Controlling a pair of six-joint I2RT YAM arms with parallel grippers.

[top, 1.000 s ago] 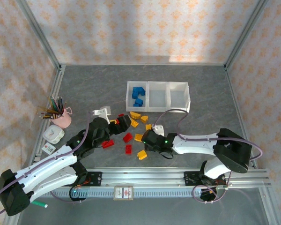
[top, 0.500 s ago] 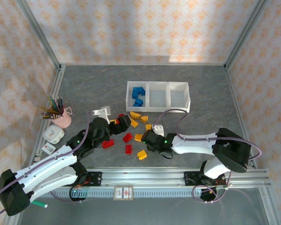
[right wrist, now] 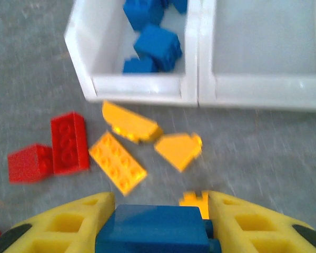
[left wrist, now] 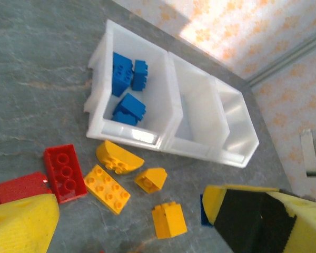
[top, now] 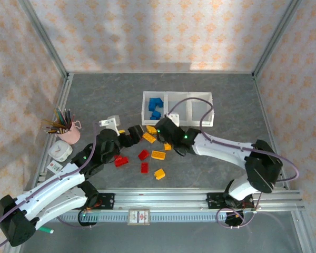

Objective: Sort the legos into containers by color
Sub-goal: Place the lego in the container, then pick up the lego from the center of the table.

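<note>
My right gripper (right wrist: 159,221) is shut on a blue brick (right wrist: 157,227) and hangs over the loose bricks just in front of the tray of three joined white bins (top: 177,123). The left bin (right wrist: 147,84) holds four blue bricks (top: 156,107); the other two bins look empty. Yellow-orange bricks (top: 158,155) and red bricks (top: 143,154) lie scattered on the table before the tray. My left gripper (top: 135,136) is open, its fingers (left wrist: 23,221) spread wide above the yellow bricks (left wrist: 169,220) and red bricks (left wrist: 65,172), holding nothing.
A pink cup of coloured pencils (top: 67,130) and a small white box (top: 58,152) stand at the left edge. The two grippers are close together near the brick pile. Metal frame posts (top: 63,100) and a patterned wall bound the table.
My right gripper has lifted away from the near bricks and swung up towards the tray, carrying the blue brick. The left gripper has drawn back slightly to the left.
</note>
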